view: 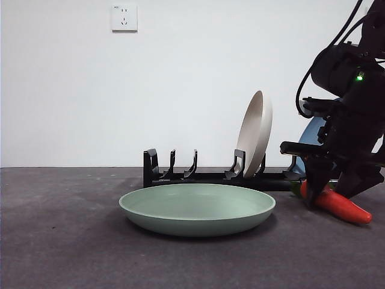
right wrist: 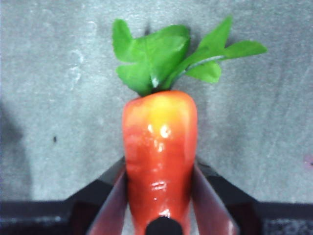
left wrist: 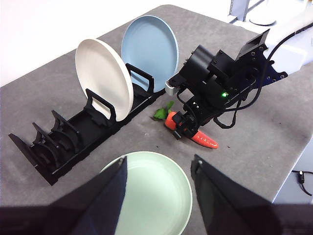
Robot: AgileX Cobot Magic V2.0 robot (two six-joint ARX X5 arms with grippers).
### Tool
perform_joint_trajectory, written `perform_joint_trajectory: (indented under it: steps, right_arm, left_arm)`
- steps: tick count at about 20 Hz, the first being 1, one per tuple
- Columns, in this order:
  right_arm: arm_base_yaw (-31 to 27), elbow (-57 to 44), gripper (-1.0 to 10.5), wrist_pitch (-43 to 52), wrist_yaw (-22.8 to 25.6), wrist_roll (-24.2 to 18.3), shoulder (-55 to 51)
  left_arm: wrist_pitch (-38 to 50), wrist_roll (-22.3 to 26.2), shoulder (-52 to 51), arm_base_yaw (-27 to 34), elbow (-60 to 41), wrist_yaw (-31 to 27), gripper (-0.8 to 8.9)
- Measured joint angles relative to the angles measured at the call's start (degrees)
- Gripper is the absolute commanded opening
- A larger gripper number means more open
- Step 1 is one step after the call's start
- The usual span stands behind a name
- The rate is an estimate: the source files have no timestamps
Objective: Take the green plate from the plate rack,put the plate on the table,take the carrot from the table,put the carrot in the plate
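The green plate point(view: 197, 208) is sitting low in the frame's center. At lower right, the right gripper point(view: 329, 191) is clamping the carrot point(view: 340, 205); the left gripper point(left wrist: 157, 196) is hanging open.

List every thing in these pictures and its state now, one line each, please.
green plate: flat on the table, empty.
carrot: lying on the table, between the right gripper's jaws.
beige plate: upright in the plate rack.
blue plate: upright in the rack.
right gripper: shut on the carrot.
left gripper: open, above the green plate.
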Motion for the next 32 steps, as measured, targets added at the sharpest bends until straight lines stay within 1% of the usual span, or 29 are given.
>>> perform_joint_trajectory:
  steps: [1, 7, 9, 12, 15, 18, 22, 26, 28, 29, 30, 31, 32]
  right_arm:
    - [0.0, 0.0, -0.2, 0.0, 0.0, 0.0, 0.0]
    - [0.0, 0.0, -0.2, -0.4, 0.0, 0.0, -0.1]
    - [0.4, 0.0, -0.2, -1.9, -1.3, 0.0, -2.3]
    - [4.2, 0.1, -0.2, -1.2, -1.6, 0.3, -10.9]
    - [9.9, 0.5, -0.2, 1.2, -3.7, 0.9, -13.7]
    - [16.7, 0.5, -0.2, 5.7, -4.1, 2.4, -10.3]
    - [22.9, 0.5, -0.2, 13.5, -4.3, 4.7, -3.0]
    - [24.0, 0.5, -0.2, 17.5, -4.3, 5.6, 4.7]
    - [24.0, 0.5, -0.1, 18.3, -4.3, 5.8, 6.3]
    - [24.0, 0.5, 0.0, 18.4, -4.4, 5.8, 6.4]
    - [24.0, 0.5, 0.6, 18.5, -4.4, 5.8, 6.4]
    - [24.0, 0.5, 1.8, 18.5, -4.4, 5.8, 6.4]
    - [24.1, 0.5, 3.3, 18.5, -4.4, 5.8, 6.4]
  left_arm:
    - [0.0, 0.0, 0.0, 0.0, 0.0, 0.0, 2.25]
    - [0.0, 0.0, 0.0, 0.0, 0.0, 0.0, 2.24]
    - [0.0, 0.0, 0.0, 0.0, 0.0, 0.0, 2.24]
    - [0.0, 0.0, 0.0, 0.0, 0.0, 0.0, 2.24]
    - [0.0, 0.0, 0.0, 0.0, 0.0, 0.0, 2.24]
    - [0.0, 0.0, 0.0, 0.0, 0.0, 0.0, 2.24]
    - [-0.2, 0.0, 0.0, 0.0, 0.0, 0.0, 2.24]
    - [-1.7, 0.0, 0.0, 0.0, 0.0, 0.0, 2.21]
    - [-2.4, 0.0, 0.0, 0.0, 0.0, 0.0, 2.20]
    - [-2.5, 0.0, 0.0, 0.0, 0.0, 0.0, 2.20]
    - [-2.6, 0.0, 0.0, 0.0, 0.0, 0.0, 2.20]
    - [-2.6, 0.0, 0.0, 0.0, 0.0, 0.0, 2.20]
    - [-2.6, 0.0, 0.0, 0.0, 0.0, 0.0, 2.20]
